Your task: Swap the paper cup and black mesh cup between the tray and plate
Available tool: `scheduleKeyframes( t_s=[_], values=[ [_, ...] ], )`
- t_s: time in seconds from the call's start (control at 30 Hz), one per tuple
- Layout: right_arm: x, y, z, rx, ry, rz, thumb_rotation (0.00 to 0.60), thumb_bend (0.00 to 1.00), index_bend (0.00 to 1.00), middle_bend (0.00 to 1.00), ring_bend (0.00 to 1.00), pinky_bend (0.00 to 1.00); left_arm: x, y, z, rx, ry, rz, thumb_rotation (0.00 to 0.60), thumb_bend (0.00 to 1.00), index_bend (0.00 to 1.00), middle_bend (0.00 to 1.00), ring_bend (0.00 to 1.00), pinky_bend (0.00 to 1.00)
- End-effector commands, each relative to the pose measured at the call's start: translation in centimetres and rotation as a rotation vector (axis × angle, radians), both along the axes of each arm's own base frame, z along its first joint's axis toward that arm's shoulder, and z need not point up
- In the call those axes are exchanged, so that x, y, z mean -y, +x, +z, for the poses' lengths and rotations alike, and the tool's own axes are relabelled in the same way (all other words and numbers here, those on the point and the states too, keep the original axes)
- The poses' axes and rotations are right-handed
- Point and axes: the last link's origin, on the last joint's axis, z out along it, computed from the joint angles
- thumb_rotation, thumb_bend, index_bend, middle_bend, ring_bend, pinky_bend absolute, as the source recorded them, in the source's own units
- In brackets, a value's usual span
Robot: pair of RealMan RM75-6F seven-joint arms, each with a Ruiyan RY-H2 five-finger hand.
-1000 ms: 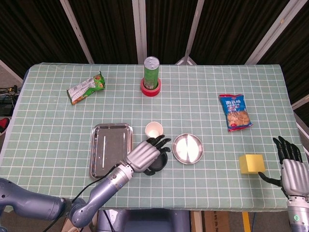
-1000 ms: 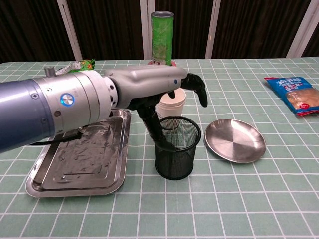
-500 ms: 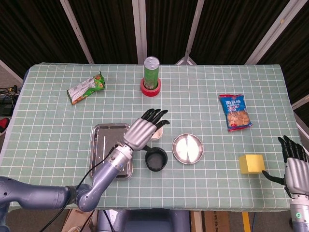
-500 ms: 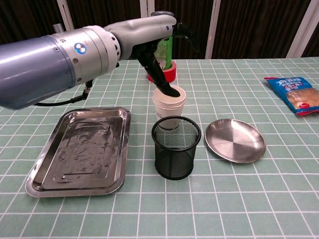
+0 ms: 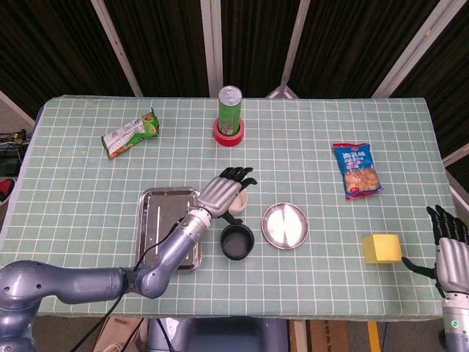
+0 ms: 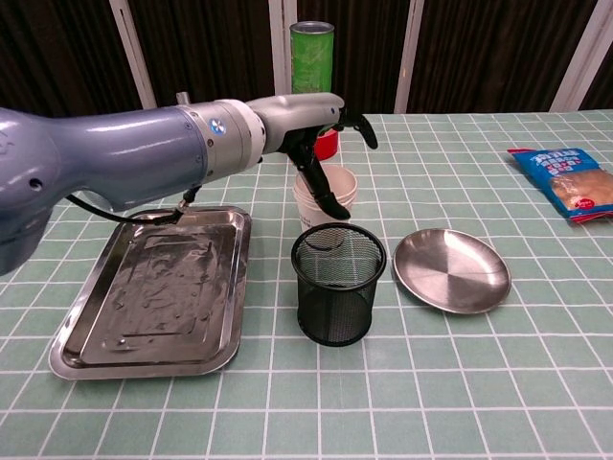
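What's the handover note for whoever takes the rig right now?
Left hand: at the paper cup, fingers curled over its near side; a firm grip is not clear.
Right hand: open, idle at the table's right edge, near the yellow block.
Mesh cup stands on the table between tray and plate; paper cup just behind it. Tray and plate hold nothing.
Done: neither cup is placed.
Left: put one cup on the tray, the other on the plate.

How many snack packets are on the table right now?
2. A green snack packet lies near the far left corner of the table; a blue snack packet lies on the right side, beyond the yellow block. None looks hidden.
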Motion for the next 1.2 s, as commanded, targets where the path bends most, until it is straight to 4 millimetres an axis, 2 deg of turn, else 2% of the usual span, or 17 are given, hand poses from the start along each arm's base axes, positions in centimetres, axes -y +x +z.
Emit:
scheduleKeyframes(
  t_s=[0.03,0.17,0.3,0.47,0.63,0.77,0.9,1.03,1.13,1.2],
  values=[
    [0.0,-0.1,0.1,-0.001,-0.001,0.0,0.6,0.0,0.0,0.0,0.04,0.0,-0.1,-0.3,-0.7,-0.007,0.009,0.006,0.6,0.0,0.19,0.0,0.0,0.04],
    [-0.1,-0.1,0.2,0.002,-0.005,0.0,0.6,0.0,0.0,0.0,0.04,0.0,-0.1,-0.7,-1.9,-0.001,0.003,0.017,0.6,0.13,0.2,0.02,0.01,0.12],
    [-0.2,-0.1,0.3,0.007,-0.006,0.0,0.6,0.0,0.0,0.0,0.04,0.0,-0.1,-1.1,-2.6,-0.018,0.022,-0.003,0.6,0.28,0.25,0.11,0.1,0.23],
    [-0.2,-0.2,0.3,0.013,-0.004,-0.002,0.6,0.0,0.0,0.0,0.04,0.0,-0.2,-1.5,-2.9,-0.046,0.052,-0.022,0.6,0.34,0.31,0.21,0.18,0.32],
    [-0.2,-0.2,0.3,0.02,-0.006,-0.005,0.6,0.0,0.0,0.0,0.04,0.0,-0.3,-1.7,-2.9,-0.052,0.063,-0.023,0.6,0.49,0.38,0.34,0.3,0.44],
    [-0.3,-0.2,0.3,0.023,-0.005,-0.003,0.6,0.0,0.0,0.0,0.05,0.0,-0.6,-1.8,-2.5,-0.051,0.107,-0.039,0.6,0.52,0.41,0.39,0.34,0.47],
    [-0.2,-0.2,0.2,0.025,-0.001,-0.009,0.6,0.0,0.0,0.0,0.05,0.0,-1.1,-2.4,-1.0,-0.055,0.168,-0.044,0.6,0.52,0.42,0.4,0.34,0.47],
    [-0.2,-0.2,0.2,0.025,-0.003,-0.008,0.6,0.0,0.0,0.0,0.05,0.0,-1.2,-2.9,1.4,-0.009,0.189,-0.028,0.6,0.52,0.42,0.39,0.34,0.46],
    [-0.2,-0.1,0.2,0.025,-0.005,-0.006,0.6,0.0,0.0,0.0,0.05,0.0,-0.5,-3.8,3.4,0.008,0.174,-0.02,0.6,0.52,0.42,0.35,0.33,0.43],
    [-0.2,-0.1,0.1,0.026,-0.004,-0.007,0.6,0.0,0.0,0.0,0.05,0.0,0.5,-5.3,5.5,-0.019,0.149,-0.006,0.6,0.5,0.42,0.34,0.33,0.43]
  ],
)
